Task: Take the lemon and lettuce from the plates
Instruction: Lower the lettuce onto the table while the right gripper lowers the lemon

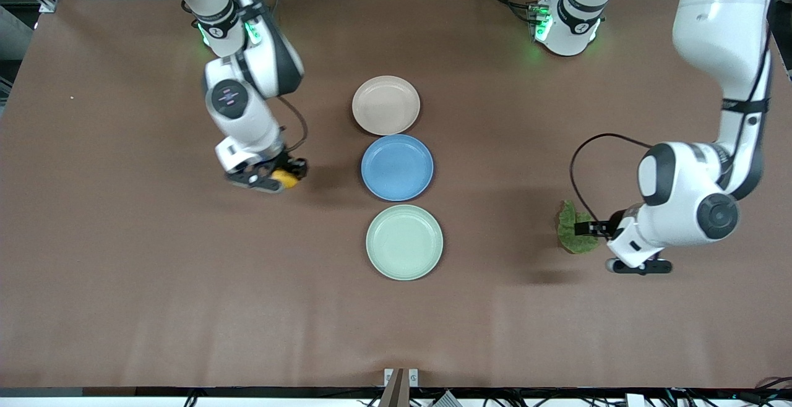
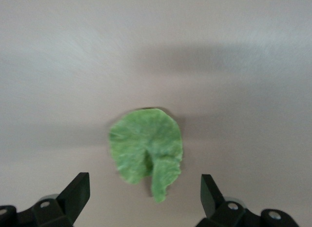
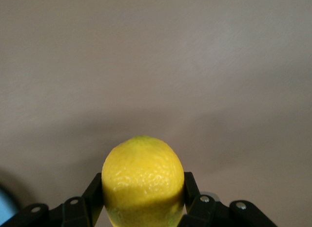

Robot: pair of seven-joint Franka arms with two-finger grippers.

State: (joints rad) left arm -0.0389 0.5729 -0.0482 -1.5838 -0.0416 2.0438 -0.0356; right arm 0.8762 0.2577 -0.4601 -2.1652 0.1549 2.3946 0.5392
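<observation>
Three round shallow plates sit in a row mid-bench, all bare: beige-pink plate (image 1: 386, 105) farthest from the front camera, bright blue plate (image 1: 396, 167) between, pale mint-green plate (image 1: 404, 242) nearest. Small smooth yellow lemon (image 3: 143, 180) is off its plate, clamped between the fingers (image 3: 92, 193) of the right tool (image 1: 272, 178), well above bare brown bench (image 1: 124, 308) toward the right arm's end, beside the blue plate but well apart from it. Crinkled dull-green lettuce leaf (image 2: 146, 150) lies flat on the bench toward the left arm's end, well apart from the mint plate. Left tool (image 2: 145, 190) hangs well above it, fingers spread wide, nothing between them, no contact seen. Judgement: both items are out of the plates; step in hand looks like setting down and letting go. To do it well: bring the lemon to the surface before opening, since a round fruit rolls; open slowly, lift straight. Left tool should stay clear without snagging the light leaf.
</observation>
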